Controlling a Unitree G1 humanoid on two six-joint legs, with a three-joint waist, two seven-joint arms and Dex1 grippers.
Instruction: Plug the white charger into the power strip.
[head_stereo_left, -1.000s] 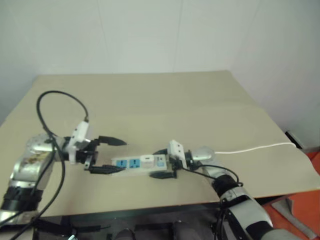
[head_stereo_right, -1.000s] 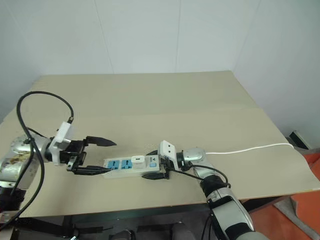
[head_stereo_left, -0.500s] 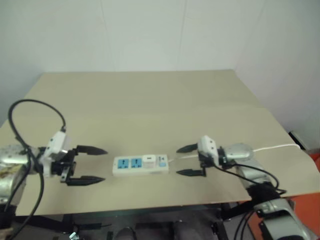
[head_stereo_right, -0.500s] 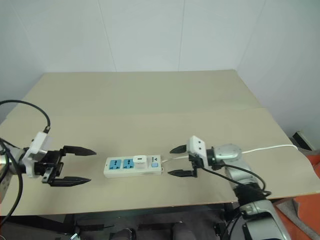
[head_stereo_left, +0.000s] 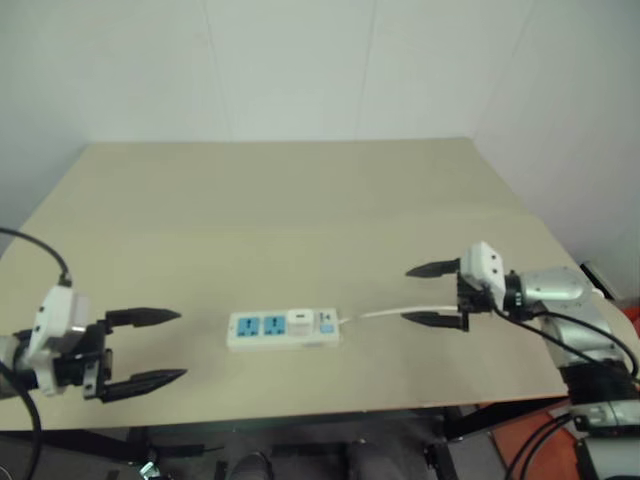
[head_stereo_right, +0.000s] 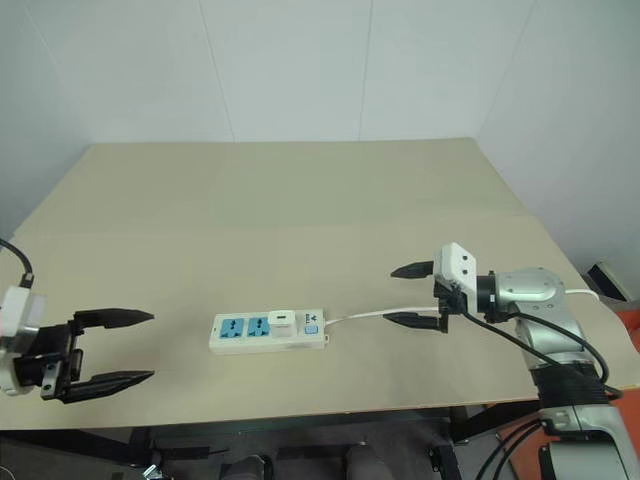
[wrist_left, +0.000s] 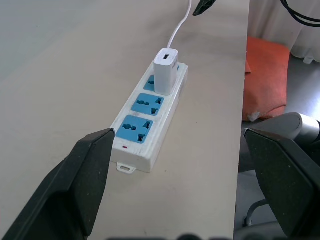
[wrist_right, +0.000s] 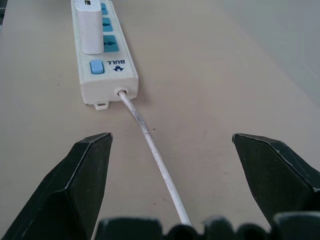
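Observation:
The power strip (head_stereo_left: 283, 329) lies flat near the table's front edge, its blue sockets facing up. The white charger (head_stereo_left: 298, 320) stands upright in the socket nearest the switch end; it shows too in the left wrist view (wrist_left: 166, 70) and the right wrist view (wrist_right: 91, 29). My left gripper (head_stereo_left: 150, 347) hangs open at the front left, well clear of the strip. On the right, my right gripper (head_stereo_left: 430, 294) is open with nothing in it, its fingers straddling the thin white cord (head_stereo_left: 395, 312) above the table.
The cord (wrist_right: 155, 155) runs from the strip's switch end toward the table's right edge (head_stereo_right: 590, 340). An orange object (wrist_left: 265, 75) lies on the floor beyond that edge. White walls (head_stereo_right: 300, 60) stand behind the table.
Both grippers have drawn away from the strip: the left one back toward the front left corner, the right one out to the right and up. The charger stays in its socket.

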